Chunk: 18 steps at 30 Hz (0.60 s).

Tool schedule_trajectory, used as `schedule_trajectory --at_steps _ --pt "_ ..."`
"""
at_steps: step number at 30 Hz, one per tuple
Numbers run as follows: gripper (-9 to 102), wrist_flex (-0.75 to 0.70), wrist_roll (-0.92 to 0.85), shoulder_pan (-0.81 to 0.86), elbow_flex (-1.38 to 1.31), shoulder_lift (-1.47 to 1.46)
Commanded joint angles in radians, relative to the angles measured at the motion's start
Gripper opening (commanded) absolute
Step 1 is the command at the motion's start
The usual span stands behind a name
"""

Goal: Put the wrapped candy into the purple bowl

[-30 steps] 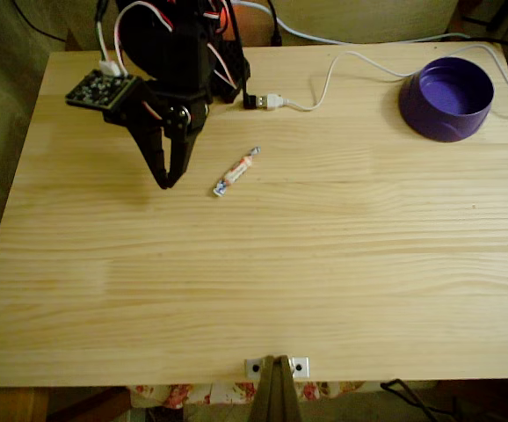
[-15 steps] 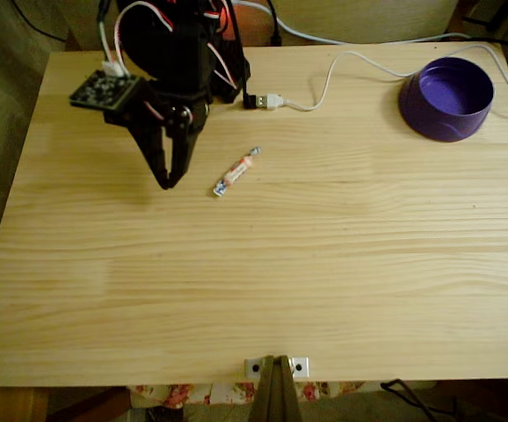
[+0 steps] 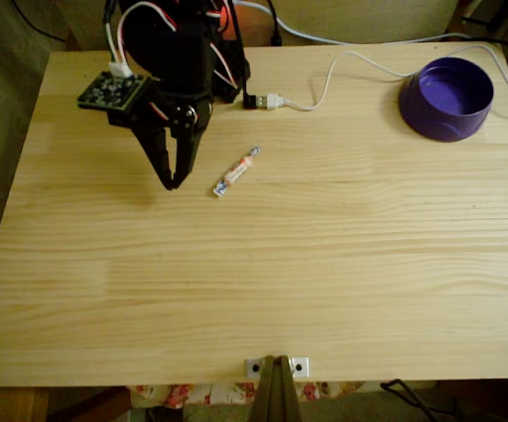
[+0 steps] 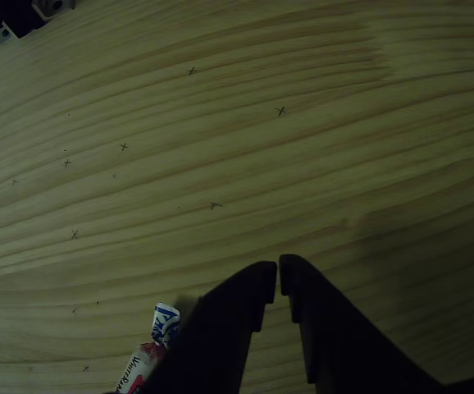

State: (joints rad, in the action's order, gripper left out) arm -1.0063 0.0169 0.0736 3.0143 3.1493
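From my fixed view the candy (image 3: pixel 237 171) lies flat on the table (image 3: pixel 263 281), slanted, with one twisted end up-right and the other down-left. My gripper (image 3: pixel 174 184) points down at the wood just left of it, near but not touching. In the other view the gripper (image 4: pixel 278 276) comes in from the bottom edge, its two dark fingers (image 4: pixel 229 320) pressed almost together with only a thin slit between the tips, holding nothing. There the candy (image 4: pixel 151 349) sits at the lower left, beside the left finger, its blue-and-white end toward the tips; whether it touches the finger I cannot tell.

The bowl (image 3: pixel 447 98) stands at the table's far right corner in the fixed view, well apart from candy and gripper, and I see only bare purple inside. A white cable (image 3: pixel 342 70) runs past it to a plug (image 3: pixel 267 101) lying near the arm's base.

Against the frame from a second ago, the gripper tips have shifted slightly right, toward the candy, and the small board (image 3: pixel 113 90) on the wrist sits a little further right too. Candy, bowl and cable have not moved.
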Motion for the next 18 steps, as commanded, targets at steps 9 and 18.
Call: schedule_trajectory --at_steps 9,18 --pt "-1 0.035 -0.011 0.054 -0.029 0.008" --pt "-1 0.017 -0.014 0.12 -0.129 0.008"
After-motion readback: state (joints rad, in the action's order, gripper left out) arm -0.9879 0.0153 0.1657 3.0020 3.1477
